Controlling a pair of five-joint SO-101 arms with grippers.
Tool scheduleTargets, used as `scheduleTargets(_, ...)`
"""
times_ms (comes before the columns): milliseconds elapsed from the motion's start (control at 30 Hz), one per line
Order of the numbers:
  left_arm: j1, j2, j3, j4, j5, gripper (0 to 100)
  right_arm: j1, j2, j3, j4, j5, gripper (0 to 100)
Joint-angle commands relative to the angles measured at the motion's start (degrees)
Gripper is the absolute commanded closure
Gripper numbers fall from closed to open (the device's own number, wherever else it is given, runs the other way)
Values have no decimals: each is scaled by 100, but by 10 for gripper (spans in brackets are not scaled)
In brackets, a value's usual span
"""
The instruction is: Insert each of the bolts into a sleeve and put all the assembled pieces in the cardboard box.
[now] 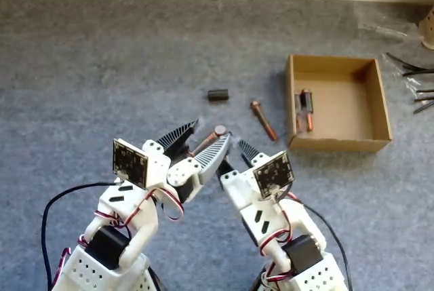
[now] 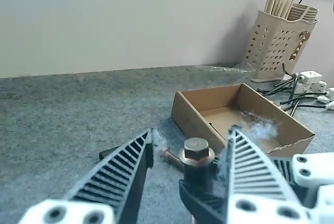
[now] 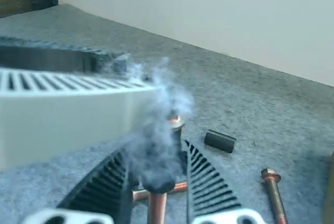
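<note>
A copper bolt [image 1: 210, 139] sits through a dark sleeve [image 3: 156, 169], and my right gripper [image 3: 155, 151] is shut on that sleeve. The bolt's head [image 2: 196, 150] stands between the wide-apart fingers of my left gripper [image 2: 190, 134], which is open and does not touch it. Both grippers meet at the table's middle in front of the arms, left gripper [image 1: 207, 133] beside right gripper [image 1: 229, 155]. A second sleeve [image 1: 218, 95] and a second bolt [image 1: 263, 120] lie loose farther back. The cardboard box [image 1: 380, 104] at the right holds two assembled pieces [image 1: 306, 109].
Grey carpet covers the table. A beige utensil holder [image 2: 282, 36], a power strip [image 2: 308, 78] and black cables [image 1: 413, 81] lie beyond the box at the far right. A wall runs along the back edge.
</note>
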Motion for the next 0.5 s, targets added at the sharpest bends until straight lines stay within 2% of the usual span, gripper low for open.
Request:
scheduleTargets(0, -444, -75, -409, -193, -158, 783, 101, -75, -224, -22, -18, 994)
scheduleTargets(100, -910, -75, -435, -211, -141, 790, 119, -75, -224, -22, -9, 994)
scheduleTargets(233, -1332, -75, -435, -185, -141, 891, 479, -75, -224, -22, -9, 994)
scheduleTargets(367, -1446, -75, -400, -158, -176, 995, 1033, -75, -259, 303, -35, 994)
scheduleTargets(467, -1402, -75, -418, 334, -695, 982, 1473, -66, -514, 787, -44, 994)
